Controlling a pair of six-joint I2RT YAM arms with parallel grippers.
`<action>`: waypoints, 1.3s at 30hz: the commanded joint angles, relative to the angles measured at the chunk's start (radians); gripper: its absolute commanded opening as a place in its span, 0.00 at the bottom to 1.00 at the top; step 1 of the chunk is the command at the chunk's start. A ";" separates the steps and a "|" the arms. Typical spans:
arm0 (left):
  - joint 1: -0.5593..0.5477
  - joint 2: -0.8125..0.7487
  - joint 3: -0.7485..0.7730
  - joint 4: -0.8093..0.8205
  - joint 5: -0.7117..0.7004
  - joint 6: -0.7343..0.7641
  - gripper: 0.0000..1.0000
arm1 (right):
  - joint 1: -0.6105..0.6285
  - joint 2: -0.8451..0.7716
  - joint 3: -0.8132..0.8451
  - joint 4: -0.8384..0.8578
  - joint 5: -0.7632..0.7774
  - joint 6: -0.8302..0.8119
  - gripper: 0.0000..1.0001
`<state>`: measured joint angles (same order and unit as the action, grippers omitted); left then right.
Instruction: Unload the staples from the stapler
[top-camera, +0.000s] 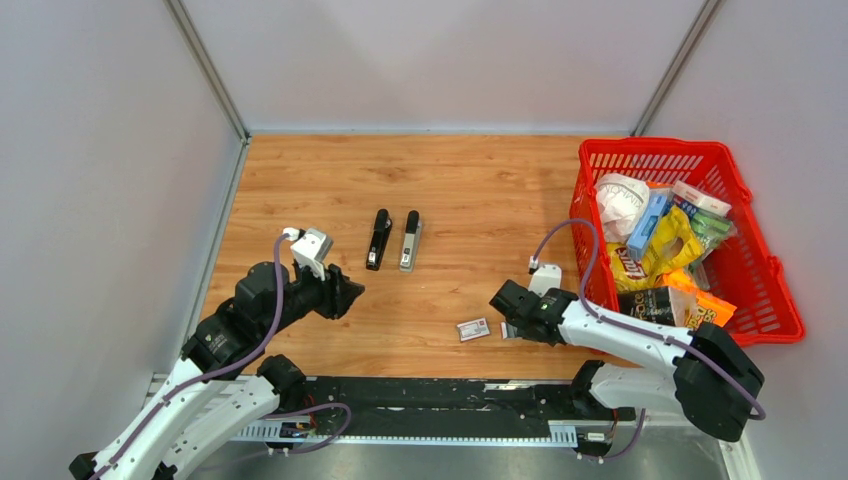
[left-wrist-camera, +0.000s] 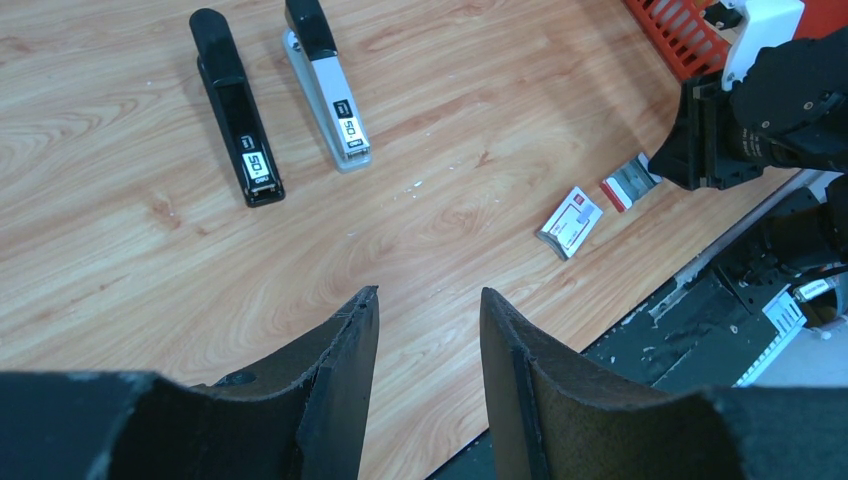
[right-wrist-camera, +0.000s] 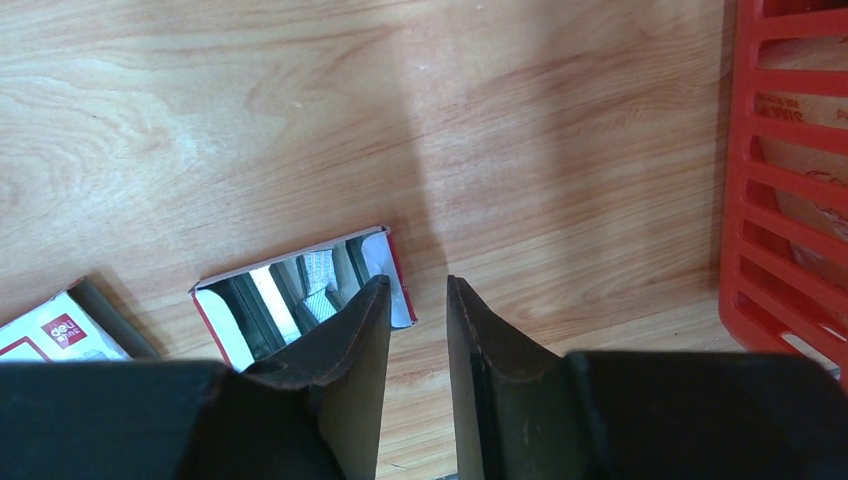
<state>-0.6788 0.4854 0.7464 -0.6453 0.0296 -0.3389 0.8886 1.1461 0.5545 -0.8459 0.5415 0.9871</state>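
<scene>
Top external: 2 staplers (top-camera: 378, 240) (top-camera: 411, 240) (far from table (top-camera: 480, 180) edges)

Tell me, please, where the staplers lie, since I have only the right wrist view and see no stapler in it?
Observer: Two lie side by side at mid-table, on the left arm's side of you: a long all-black stapler and a long grey-bodied stapler with a black top.
Operator: Is the left arm holding either one?
Observer: No. The left gripper is open and empty, well apart from both.
Operator: What is the card at my picture's left edge?
Observer: A small red-and-white cardboard box, lying flat beside the open red-edged cardboard tray that sits under the right gripper.
</scene>
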 joint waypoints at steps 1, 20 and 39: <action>-0.001 -0.008 -0.005 0.030 0.010 -0.012 0.50 | 0.000 0.007 0.016 0.042 0.037 0.009 0.31; -0.001 -0.008 -0.005 0.026 0.007 -0.012 0.50 | 0.000 0.033 -0.019 0.097 0.008 0.007 0.24; -0.001 -0.005 -0.005 0.027 0.010 -0.012 0.50 | 0.000 0.032 -0.031 0.111 0.000 0.008 0.15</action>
<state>-0.6788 0.4854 0.7429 -0.6460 0.0296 -0.3389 0.8886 1.1767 0.5365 -0.7731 0.5331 0.9859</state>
